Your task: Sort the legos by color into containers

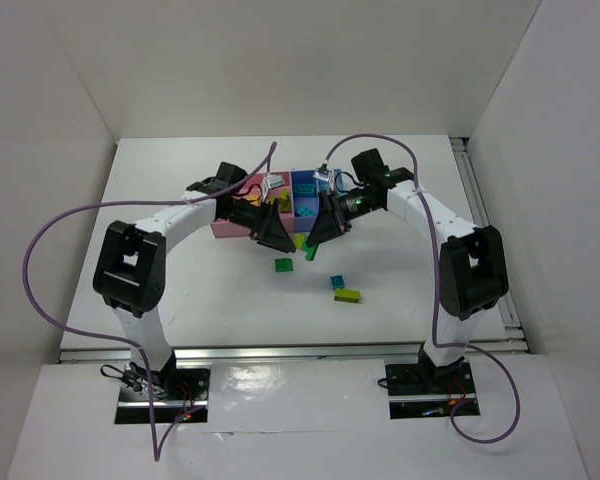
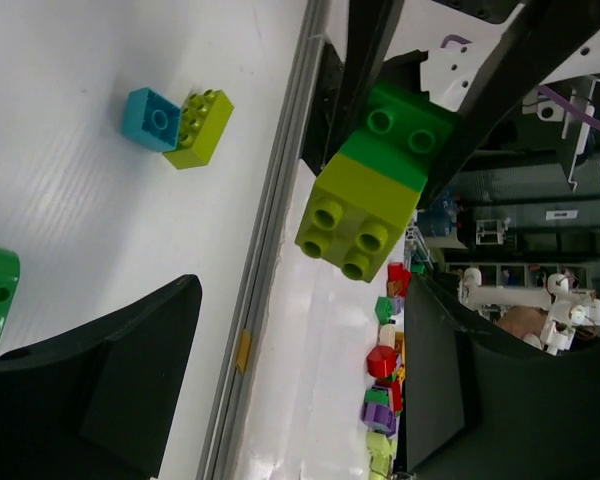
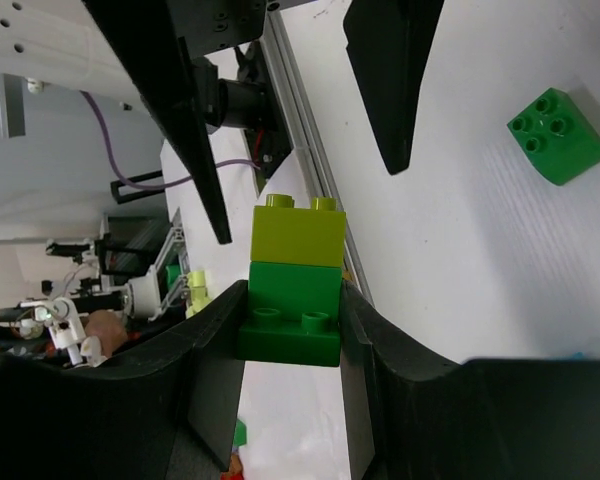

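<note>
My right gripper (image 3: pixel 290 345) is shut on a dark green lego (image 3: pixel 290 315) with a lime lego (image 3: pixel 298 233) stuck on its far end, held above the table. My left gripper (image 2: pixel 300 385) faces it, open and empty. The lime lego (image 2: pixel 365 215) sits just off its fingertips, joined to the dark green one (image 2: pixel 405 125). In the top view both grippers, left (image 1: pixel 272 232) and right (image 1: pixel 318 232), meet in front of the containers (image 1: pixel 225 228). On the table lie a dark green lego (image 1: pixel 283 265), a cyan lego (image 1: pixel 337 282) and a lime lego (image 1: pixel 347 295).
The row of bins holds several sorted bricks, partly hidden by the arms. The left wrist view shows the touching cyan lego (image 2: pixel 152 118) and lime lego (image 2: pixel 200 128). The loose green lego (image 3: pixel 560 135) shows in the right wrist view. A metal rail (image 1: pixel 280 350) runs along the table's near edge.
</note>
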Tool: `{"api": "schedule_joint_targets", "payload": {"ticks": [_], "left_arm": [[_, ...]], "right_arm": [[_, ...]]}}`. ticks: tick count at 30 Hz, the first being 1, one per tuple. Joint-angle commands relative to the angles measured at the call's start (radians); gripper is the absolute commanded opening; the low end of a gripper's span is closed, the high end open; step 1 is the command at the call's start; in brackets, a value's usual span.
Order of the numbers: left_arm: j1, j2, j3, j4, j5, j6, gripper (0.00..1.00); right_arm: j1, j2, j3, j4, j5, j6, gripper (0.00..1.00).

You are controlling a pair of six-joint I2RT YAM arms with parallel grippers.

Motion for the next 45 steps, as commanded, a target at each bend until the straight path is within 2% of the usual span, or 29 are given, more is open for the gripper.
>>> {"api": "schedule_joint_targets", "payload": {"ticks": [1,9,17,24,27,29,36,40,45], "left_arm": [[-0.021,0.005,0.044,0.093,0.115,-0.019,0.82],[-0.030,0.024,0.023,0.265,0.229,-0.133,0.77],[-0.039,0.043,0.023,0.265,0.284,-0.124,0.66],[-0.059,0.064,0.023,0.265,0.293,-0.115,0.65],[-0.059,0.074,0.032,0.265,0.293,-0.115,0.56],[-0.059,0.074,0.032,0.265,0.293,-0.115,0.45],[-0.059,0.083,0.041,0.265,0.293,-0.115,0.22],[-0.015,0.074,0.041,0.265,0.293,-0.115,0.00],[0.057,0.055,0.021,0.256,0.261,-0.125,0.00]], "right_arm": [[0.003,-0.002,0.052,-0.030,-0.045,-0.016,0.30],[0.022,0.018,0.053,-0.030,-0.045,-0.016,0.30],[0.022,0.028,0.053,-0.012,-0.045,-0.005,0.30],[0.022,0.037,0.062,0.017,-0.065,0.007,0.30],[0.022,0.037,0.062,0.018,-0.065,0.017,0.30],[0.022,0.037,0.062,0.018,-0.074,0.017,0.30],[0.022,0.037,0.053,0.007,-0.065,0.017,0.30],[0.022,0.023,0.021,-0.027,-0.008,-0.011,0.26],[-0.014,0.000,-0.041,-0.015,-0.008,-0.002,0.25]]}}
